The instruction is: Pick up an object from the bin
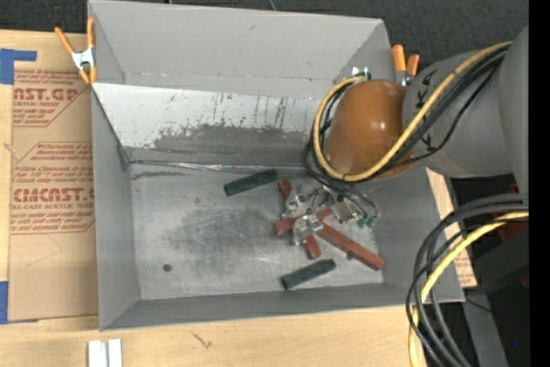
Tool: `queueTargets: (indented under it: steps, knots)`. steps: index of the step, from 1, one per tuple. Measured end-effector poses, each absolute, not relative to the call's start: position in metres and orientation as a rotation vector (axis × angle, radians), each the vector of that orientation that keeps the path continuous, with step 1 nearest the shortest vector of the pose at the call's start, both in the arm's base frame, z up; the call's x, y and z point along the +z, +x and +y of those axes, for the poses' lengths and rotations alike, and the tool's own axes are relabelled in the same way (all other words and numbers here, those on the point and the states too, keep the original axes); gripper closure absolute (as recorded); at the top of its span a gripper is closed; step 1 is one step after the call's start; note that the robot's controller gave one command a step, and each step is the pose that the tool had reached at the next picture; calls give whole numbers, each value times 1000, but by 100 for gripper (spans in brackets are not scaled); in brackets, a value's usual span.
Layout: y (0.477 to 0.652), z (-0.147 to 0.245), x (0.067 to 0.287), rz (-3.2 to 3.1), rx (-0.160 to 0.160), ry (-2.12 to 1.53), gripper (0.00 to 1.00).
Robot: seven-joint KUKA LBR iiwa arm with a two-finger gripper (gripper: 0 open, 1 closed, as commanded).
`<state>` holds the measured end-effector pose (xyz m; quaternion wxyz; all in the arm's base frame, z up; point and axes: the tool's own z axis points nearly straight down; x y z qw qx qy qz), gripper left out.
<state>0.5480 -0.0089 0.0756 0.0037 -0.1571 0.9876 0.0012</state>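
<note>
The gripper (320,212) was set down among a small heap of red-brown sticks (352,247) towards the right side of the bin (198,236) floor. How wide it stood, and whether anything was held, could not be told. A dark green stick (251,182) lay to its left, and a second green stick (308,272) lay by the front wall.

Grey bin (198,232), green bars (251,182), red-brown bars (354,247)
</note>
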Motion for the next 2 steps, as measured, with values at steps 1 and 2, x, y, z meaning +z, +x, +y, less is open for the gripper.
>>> queueTargets:
  steps: [1, 2]
  knots:
    - [548, -9, 76, 3095, 4, -493, 100]
    - [529, -11, 216, 3102, 1, -478, 100]
